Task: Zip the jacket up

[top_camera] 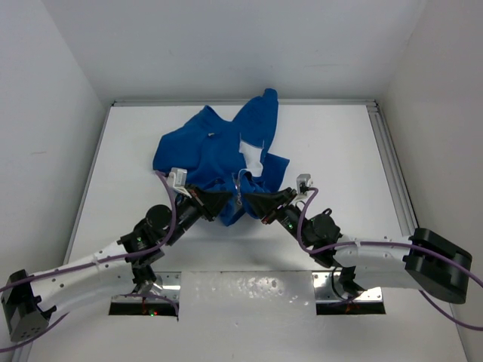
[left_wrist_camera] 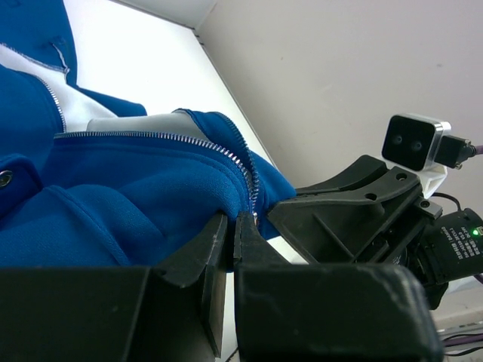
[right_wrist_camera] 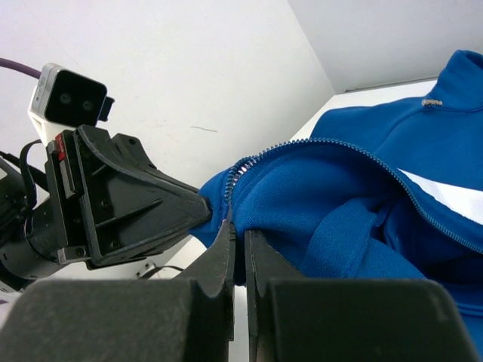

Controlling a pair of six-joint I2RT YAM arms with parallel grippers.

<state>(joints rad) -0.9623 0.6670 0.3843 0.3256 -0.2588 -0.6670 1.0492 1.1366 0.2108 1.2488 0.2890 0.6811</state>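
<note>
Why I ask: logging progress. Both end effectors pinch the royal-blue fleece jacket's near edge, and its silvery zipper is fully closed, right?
No: the silvery zipper is open, its toothed edges apart, per the left wrist view. The left end effector and right end effector do pinch the royal-blue fleece jacket's near edge.

jacket [top_camera: 211,151]: royal blue with some white.
zipper [left_wrist_camera: 151,137]: pale silver teeth on blue tape.
left gripper [left_wrist_camera: 230,222], right gripper [right_wrist_camera: 238,230]: matte black.
cables [top_camera: 174,213]: purple.
arms [top_camera: 377,264]: white shells, black joints.
camera [left_wrist_camera: 413,143]: pale grey case, dark face.
table [top_camera: 339,151]: plain white.
walls [top_camera: 226,45]: pale grey-white.
</note>
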